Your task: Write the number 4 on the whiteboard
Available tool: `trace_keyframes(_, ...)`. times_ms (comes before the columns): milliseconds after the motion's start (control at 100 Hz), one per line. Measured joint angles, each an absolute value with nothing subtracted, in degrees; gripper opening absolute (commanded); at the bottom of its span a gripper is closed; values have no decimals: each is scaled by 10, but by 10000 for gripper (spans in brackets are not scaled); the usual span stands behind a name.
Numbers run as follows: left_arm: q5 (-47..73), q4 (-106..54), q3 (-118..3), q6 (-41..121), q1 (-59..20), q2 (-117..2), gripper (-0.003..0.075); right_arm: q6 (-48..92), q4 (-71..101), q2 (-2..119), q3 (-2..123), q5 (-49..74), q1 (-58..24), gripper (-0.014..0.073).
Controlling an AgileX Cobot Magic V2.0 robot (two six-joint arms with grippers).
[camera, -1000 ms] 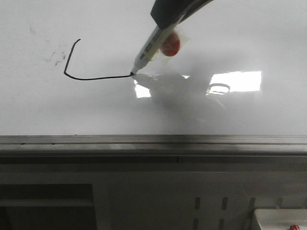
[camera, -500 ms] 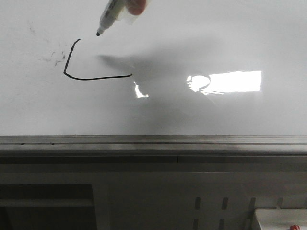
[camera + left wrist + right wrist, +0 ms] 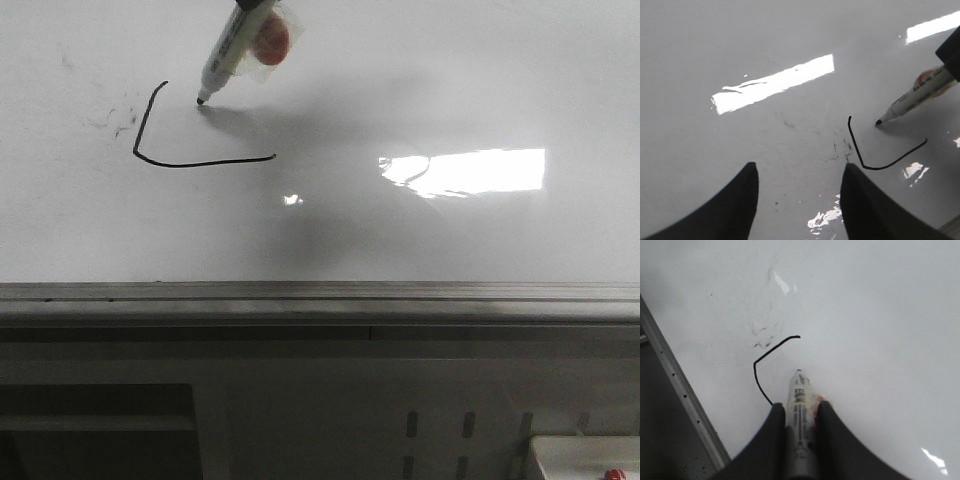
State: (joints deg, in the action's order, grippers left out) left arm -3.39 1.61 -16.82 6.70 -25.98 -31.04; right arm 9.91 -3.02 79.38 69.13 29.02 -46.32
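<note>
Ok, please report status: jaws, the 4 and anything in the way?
Right gripper shut on white marker pen, tip by the board. Left gripper open, idle. Thin black hand-drawn number 4 lacks its vertical stroke. Glossy white whiteboard unobstructed.

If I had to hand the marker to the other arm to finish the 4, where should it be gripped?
Grip the marker across its bare white barrel, between tip and the right fingers that hold its upper end. Come from its open left side: it leans tip down toward the whiteboard, the tip near or on it.
</note>
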Motion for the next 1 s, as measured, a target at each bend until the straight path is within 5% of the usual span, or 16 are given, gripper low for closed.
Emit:
trace_keyframes(720,-34,38,-168,67,-260,-310,347,99,34,791,626,309,-488,-64)
trace_keyframes(1000,-35,150,-168,67,-391,-310,347,99,24,775,626,314,-551,-64)
